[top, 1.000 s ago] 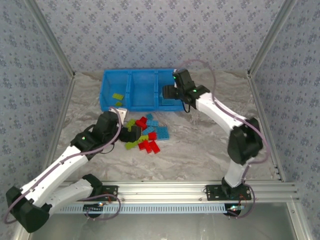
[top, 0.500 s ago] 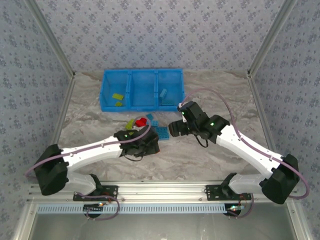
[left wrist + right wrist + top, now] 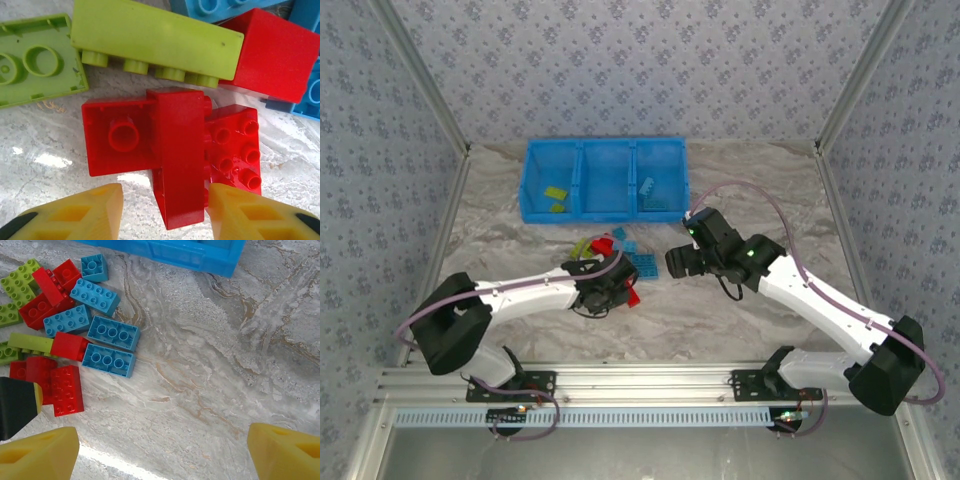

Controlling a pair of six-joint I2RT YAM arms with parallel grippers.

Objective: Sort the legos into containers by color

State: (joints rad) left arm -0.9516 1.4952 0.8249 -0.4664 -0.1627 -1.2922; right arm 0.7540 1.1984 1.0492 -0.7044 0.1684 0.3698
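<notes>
From above, the left arm (image 3: 520, 295) lies low and stretched rightward across the counter (image 3: 750, 200), elbow folded back near its base. The left tool (image 3: 610, 292) is down at the near edge of the pile of legos (image 3: 620, 255). The right arm (image 3: 815, 300) reaches up and left from a far-out elbow, and the right tool (image 3: 680, 262) hangs just right of the pile. Behind the pile stand the containers (image 3: 605, 214), three blue compartments side by side, with lime bricks (image 3: 555, 194) in the left one and two blue bricks (image 3: 647, 187) in the right one. In the left wrist view the tool looks straight down, its yellow fingers (image 3: 95, 212) spread and released. They straddle the lower end of a red brick (image 3: 177, 150) standing on edge among other red pieces, the right finger just beside it, the left one apart. In the right wrist view that tool's fingers gape wide over bare marbled counter, the pile at upper left and the blue tray wall along the top.
</notes>
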